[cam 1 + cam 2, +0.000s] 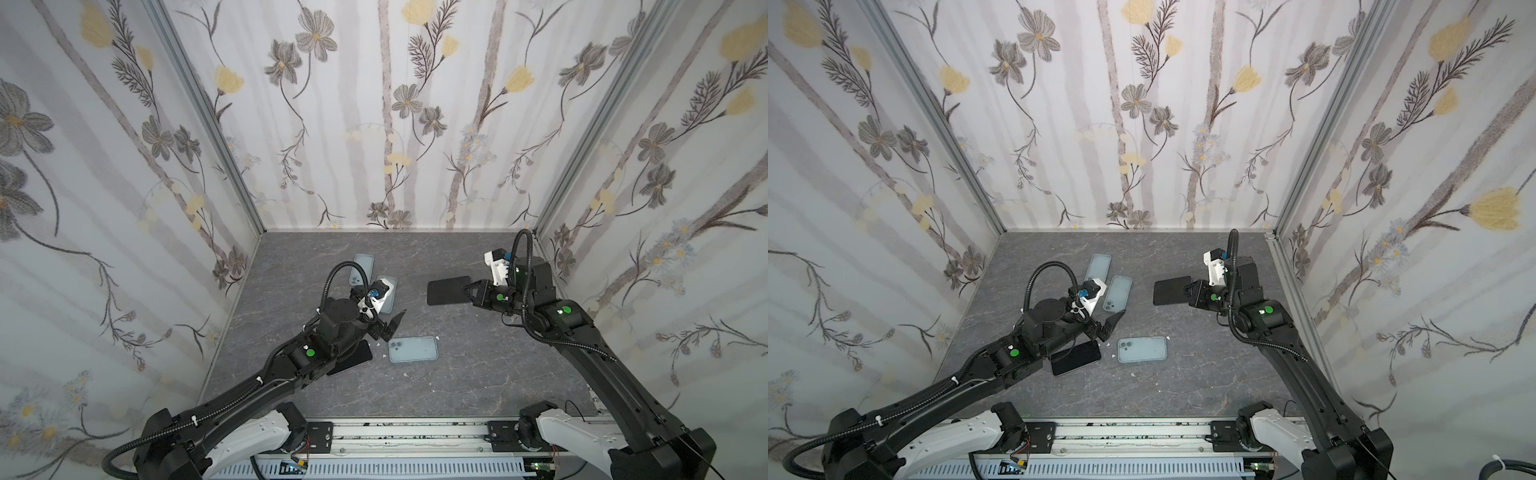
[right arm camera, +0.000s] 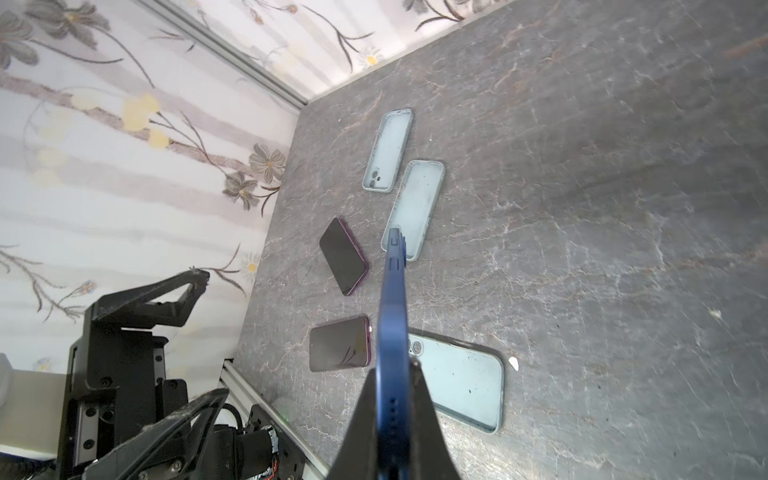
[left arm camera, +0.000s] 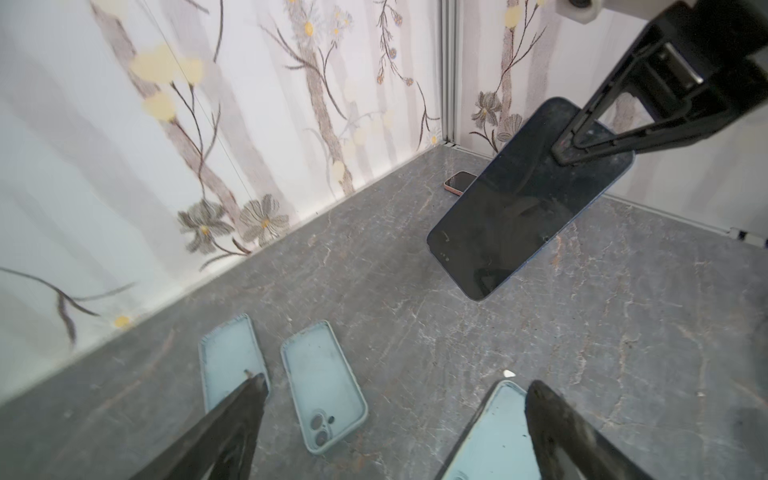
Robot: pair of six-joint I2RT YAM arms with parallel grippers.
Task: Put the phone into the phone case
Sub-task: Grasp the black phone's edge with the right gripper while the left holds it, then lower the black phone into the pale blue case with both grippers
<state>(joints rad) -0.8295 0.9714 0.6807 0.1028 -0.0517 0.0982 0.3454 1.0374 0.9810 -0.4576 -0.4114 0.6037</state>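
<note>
Right claw (image 1: 468,291) clamps one end of the blue phone (image 1: 446,291) jutting ahead; stiff, slick, likely fragile: pinch its flat faces

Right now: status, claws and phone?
Right claw shut on blue-edged black phone, airborne. Left claw open, empty, beside nearest pale blue case. Nothing between phone and case.

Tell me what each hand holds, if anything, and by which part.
The right hand is shut on the blue phone, pinching screen and back near the end opposite its cameras. The left hand holds nothing.
</note>
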